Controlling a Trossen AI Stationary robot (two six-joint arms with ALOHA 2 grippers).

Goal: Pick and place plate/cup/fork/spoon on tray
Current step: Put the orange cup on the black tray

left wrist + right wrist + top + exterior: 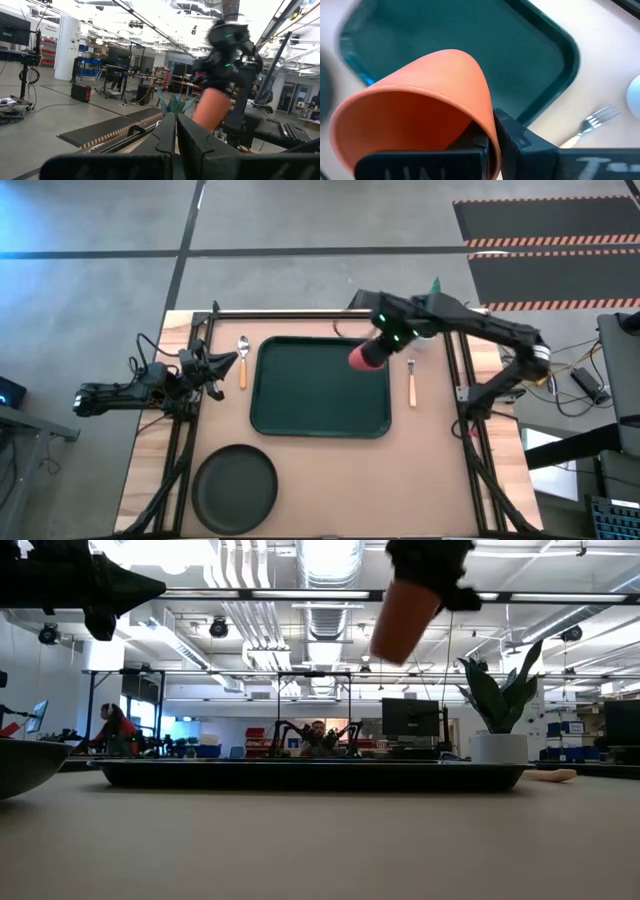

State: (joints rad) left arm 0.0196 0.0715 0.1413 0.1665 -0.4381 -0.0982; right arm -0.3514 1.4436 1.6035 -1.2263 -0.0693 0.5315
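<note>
a: nearest the front edge of the surface [330, 480], the plate [235, 483] sits untouched, clear of the tray [320, 387].

b: next back, the tray itself, bare, with the fork [411, 380] just off its right side and the spoon [243, 361] off its left.

a: and there's the action, the right tool [375, 352] clamped on the cup [363, 357], carried tilted in the air over the tray's far right corner. the low view shows it well above the tray.

b: the wrist view has one finger inside the rim and one outside, pinching the wall [485, 120].

a: that's the worry for me. a thin rim pinch on a tilted cup, let go from that height and it could tip, roll, maybe off the tray edge.

b: it's near the corner too, so a drop there may catch the raised lip.

a: left tool [218, 367] is together, holding nothing, parked by the spoon. behind it all, a potted plant [497, 710].
</note>
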